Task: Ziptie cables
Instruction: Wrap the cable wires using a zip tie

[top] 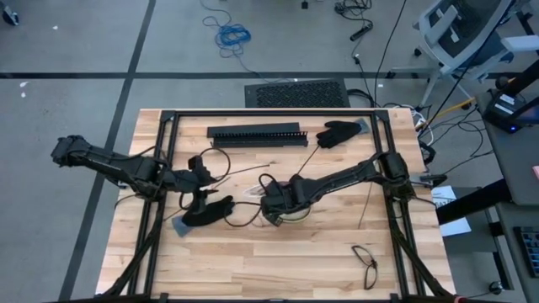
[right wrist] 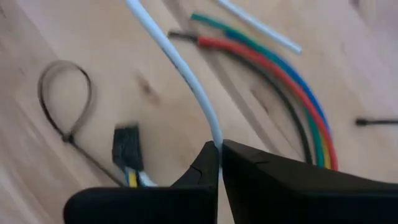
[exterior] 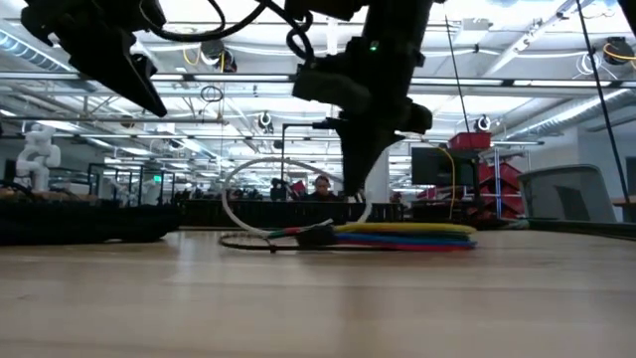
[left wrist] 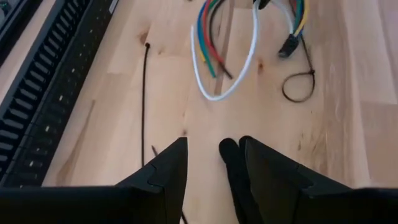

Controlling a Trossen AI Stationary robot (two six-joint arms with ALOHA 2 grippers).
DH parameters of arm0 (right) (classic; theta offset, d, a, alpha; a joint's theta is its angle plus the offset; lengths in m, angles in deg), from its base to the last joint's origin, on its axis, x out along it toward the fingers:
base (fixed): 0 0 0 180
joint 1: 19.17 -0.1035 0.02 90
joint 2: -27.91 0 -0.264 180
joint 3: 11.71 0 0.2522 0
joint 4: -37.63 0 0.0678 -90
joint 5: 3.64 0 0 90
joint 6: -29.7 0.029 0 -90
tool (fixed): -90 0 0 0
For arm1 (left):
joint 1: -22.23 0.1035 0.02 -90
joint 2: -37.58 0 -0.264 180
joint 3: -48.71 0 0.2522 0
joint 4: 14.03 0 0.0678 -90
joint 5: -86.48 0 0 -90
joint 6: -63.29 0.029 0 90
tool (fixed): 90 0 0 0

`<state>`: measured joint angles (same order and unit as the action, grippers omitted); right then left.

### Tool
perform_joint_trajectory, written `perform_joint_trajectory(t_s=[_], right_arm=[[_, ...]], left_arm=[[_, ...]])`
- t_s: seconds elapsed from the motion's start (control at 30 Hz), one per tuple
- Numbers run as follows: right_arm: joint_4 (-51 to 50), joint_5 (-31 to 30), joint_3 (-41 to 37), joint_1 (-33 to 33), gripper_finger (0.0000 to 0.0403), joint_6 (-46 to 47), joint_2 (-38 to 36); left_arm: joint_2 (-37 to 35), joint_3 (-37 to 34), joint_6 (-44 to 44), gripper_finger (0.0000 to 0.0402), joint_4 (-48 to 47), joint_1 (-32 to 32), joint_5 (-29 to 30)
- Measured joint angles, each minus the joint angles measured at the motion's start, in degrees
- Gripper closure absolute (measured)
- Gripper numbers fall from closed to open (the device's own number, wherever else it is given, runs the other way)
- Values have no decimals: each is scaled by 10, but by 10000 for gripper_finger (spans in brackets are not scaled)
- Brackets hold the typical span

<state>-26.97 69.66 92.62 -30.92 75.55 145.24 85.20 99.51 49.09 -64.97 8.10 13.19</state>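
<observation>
A bundle of coloured cables (top: 290,210) lies curved on the wooden table near its middle; red, blue, green and black strands (right wrist: 280,81) run side by side. A white cable (right wrist: 180,62) arches off the table in a loop (exterior: 258,169). My right gripper (right wrist: 219,146) is shut, slants down over the bundle (exterior: 353,194), and the white cable runs in under its tips. My left gripper (left wrist: 211,146) hangs open above the table to the left of the cables (top: 205,172). A dark stub beside one of its fingers (left wrist: 229,155) cannot be identified. My right gripper's shut fingertips stand right at the white cable (right wrist: 213,134), coming from above and slanting down. The fingers hide the spot where the cable meets them. Whether they touch it, I cannot tell.
A closed zip-tie loop (right wrist: 62,99) and a black connector (right wrist: 127,149) lie beside the cables. A straight black zip tie (left wrist: 144,99) lies near the long slotted bar (top: 257,135). Black gloves lie at the far right (top: 337,132) and near left (top: 206,210); glasses (top: 364,263) lie near the front.
</observation>
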Motion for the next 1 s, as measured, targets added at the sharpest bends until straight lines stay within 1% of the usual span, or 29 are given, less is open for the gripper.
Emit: perform_joint_trajectory(t_s=[0.07,0.17,0.27,0.4,0.5,0.63,0.73,0.83,1.0], right_arm=[[-14,2,-1,2,403,3,-4],[-4,-10,-1,12,403,-5,-29],[8,-12,0,18,403,-28,-52],[48,45,0,16,403,-50,-58],[72,76,0,10,403,-64,-46],[121,90,-1,8,403,-65,-27],[147,92,0,13,403,-62,-16],[152,94,0,21,403,-62,0],[158,93,0,28,403,-59,4]], left_arm=[[0,0,15,242,15,-4,0],[17,0,30,242,48,-7,-2],[43,0,29,242,69,-10,-23],[71,0,27,242,67,-25,-33],[74,0,25,242,69,-41,-33],[73,0,5,242,67,-53,-31],[73,0,-5,242,66,-61,-29],[73,0,-5,242,67,-65,-27],[73,0,-5,242,65,-68,-24]])
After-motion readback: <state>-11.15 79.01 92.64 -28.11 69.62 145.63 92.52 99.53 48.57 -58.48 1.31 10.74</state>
